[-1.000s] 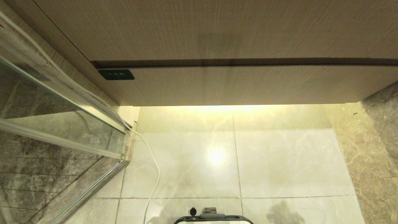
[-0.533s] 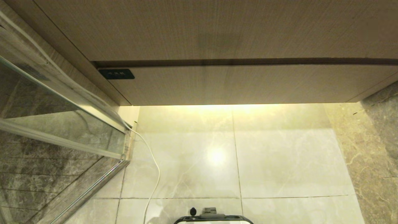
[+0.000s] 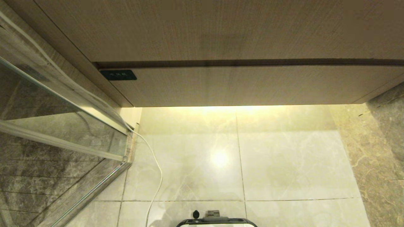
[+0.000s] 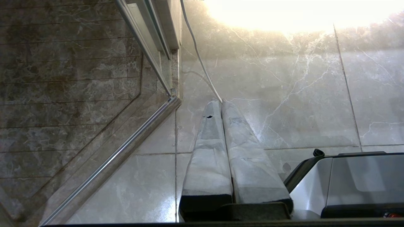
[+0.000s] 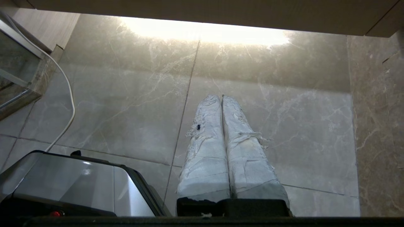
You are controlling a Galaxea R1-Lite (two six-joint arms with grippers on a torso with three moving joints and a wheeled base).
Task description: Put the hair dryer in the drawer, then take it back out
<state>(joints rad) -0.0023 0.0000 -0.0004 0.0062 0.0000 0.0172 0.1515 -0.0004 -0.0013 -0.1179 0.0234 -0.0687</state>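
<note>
The drawer [image 3: 240, 85] is pushed in, its light wood-grain front carrying a small dark label plate [image 3: 118, 75] at its left end. The hair dryer is out of view. Neither arm shows in the head view. In the left wrist view my left gripper [image 4: 220, 102] hangs shut and empty over the floor tiles near the glass door's corner. My right gripper [image 5: 221, 97] is also shut with nothing in it, pointing at the floor in front of the cabinet.
A taller wood-grain panel [image 3: 221, 28] sits above the drawer. A glass shower door [image 3: 56, 119] stands at the left, with a white cable [image 3: 156, 170] trailing across the tiles. A brown marble wall [image 3: 378, 151] bounds the right. My base [image 3: 216, 222] is at the near edge.
The drawer front has slid in the last bit and now sits flush with the cabinet. Nothing else in the head view has shifted.
</note>
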